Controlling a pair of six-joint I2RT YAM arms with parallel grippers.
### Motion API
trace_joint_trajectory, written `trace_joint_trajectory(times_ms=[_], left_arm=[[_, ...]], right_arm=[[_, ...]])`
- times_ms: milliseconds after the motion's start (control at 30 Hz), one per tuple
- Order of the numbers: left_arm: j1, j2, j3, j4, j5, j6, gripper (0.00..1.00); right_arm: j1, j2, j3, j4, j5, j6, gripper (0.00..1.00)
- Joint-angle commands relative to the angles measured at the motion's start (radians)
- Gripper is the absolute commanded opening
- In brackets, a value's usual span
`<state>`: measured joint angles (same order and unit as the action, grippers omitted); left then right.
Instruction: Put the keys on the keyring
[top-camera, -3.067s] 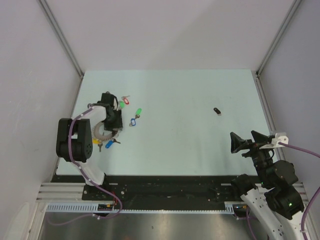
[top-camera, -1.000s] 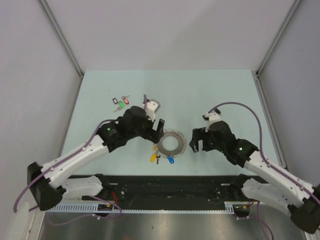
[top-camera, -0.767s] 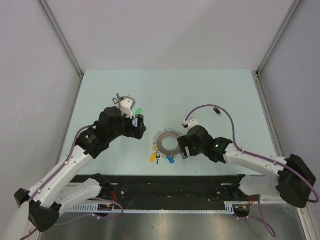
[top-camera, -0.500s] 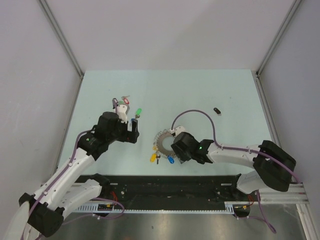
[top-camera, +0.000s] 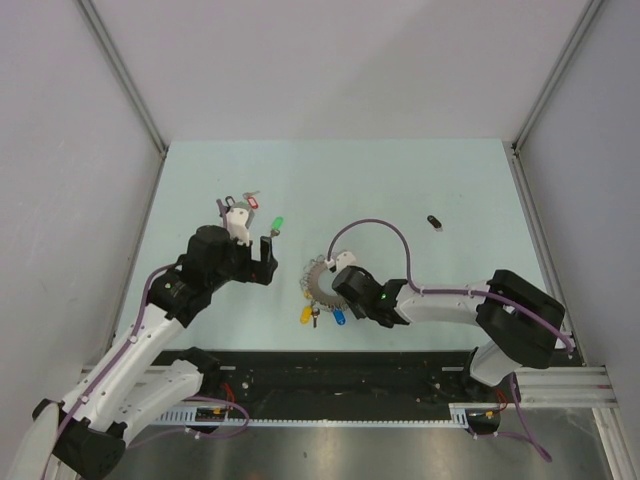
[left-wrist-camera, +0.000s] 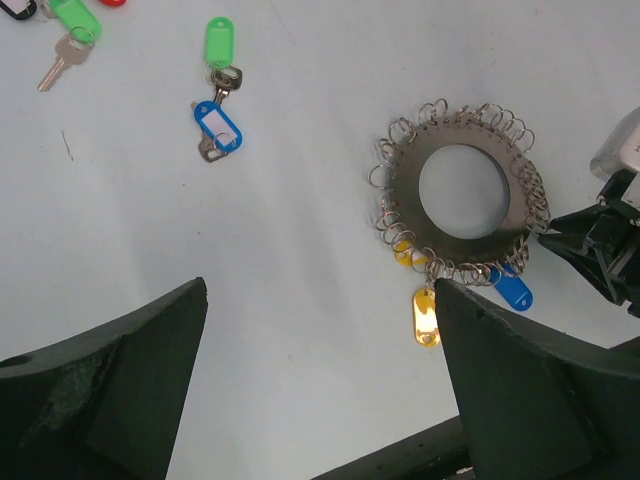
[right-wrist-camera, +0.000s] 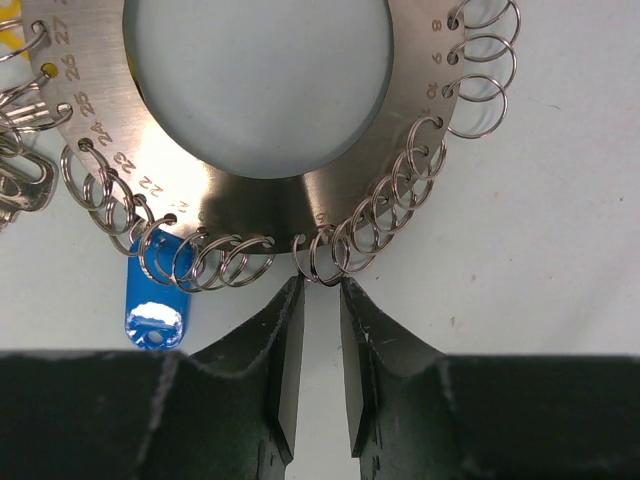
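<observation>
The keyring (top-camera: 316, 282) is a flat steel disc with a big hole and many small wire loops round its rim; it lies on the table. It also shows in the left wrist view as the keyring (left-wrist-camera: 466, 243). Keys with a yellow tag (left-wrist-camera: 426, 315) and a blue tag (right-wrist-camera: 155, 297) hang from its near edge. My right gripper (right-wrist-camera: 320, 287) sits at the keyring (right-wrist-camera: 250, 195) with its jaws narrowed to a slim gap, and one small loop sits between the very tips. My left gripper (left-wrist-camera: 320, 290) hovers wide open left of the ring, holding nothing.
Loose keys lie left of the ring: a blue-tagged key (left-wrist-camera: 218, 126) beside a green-tagged key (left-wrist-camera: 220, 43), and red and green ones (top-camera: 250, 203) farther back. A black-tagged key (top-camera: 434, 222) lies alone at the right. The dark front rail (top-camera: 330, 365) runs along the table's near edge.
My right arm has swung left to the ring's near rim and its jaws have narrowed from wide open. My left arm has drawn back to the left, jaws fully open.
</observation>
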<state>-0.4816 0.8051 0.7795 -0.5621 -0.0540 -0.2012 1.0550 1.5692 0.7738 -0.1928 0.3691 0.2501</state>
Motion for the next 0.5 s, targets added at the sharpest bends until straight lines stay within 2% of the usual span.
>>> trace_joint_trajectory(times_ms=[0, 233, 467], left_arm=[[0.008, -0.001, 0.0, 0.027, 0.019, 0.017, 1.0], [0.008, -0.01, -0.006, 0.027, 0.017, 0.019, 1.0], [0.006, -0.026, -0.013, 0.028, 0.023, 0.02, 1.0]], right_arm=[[0.019, -0.001, 0.038, 0.058, 0.063, 0.005, 0.26], [0.008, -0.064, 0.041, 0.059, 0.143, 0.032, 0.38], [-0.053, -0.058, 0.039, 0.058, 0.074, 0.017, 0.42]])
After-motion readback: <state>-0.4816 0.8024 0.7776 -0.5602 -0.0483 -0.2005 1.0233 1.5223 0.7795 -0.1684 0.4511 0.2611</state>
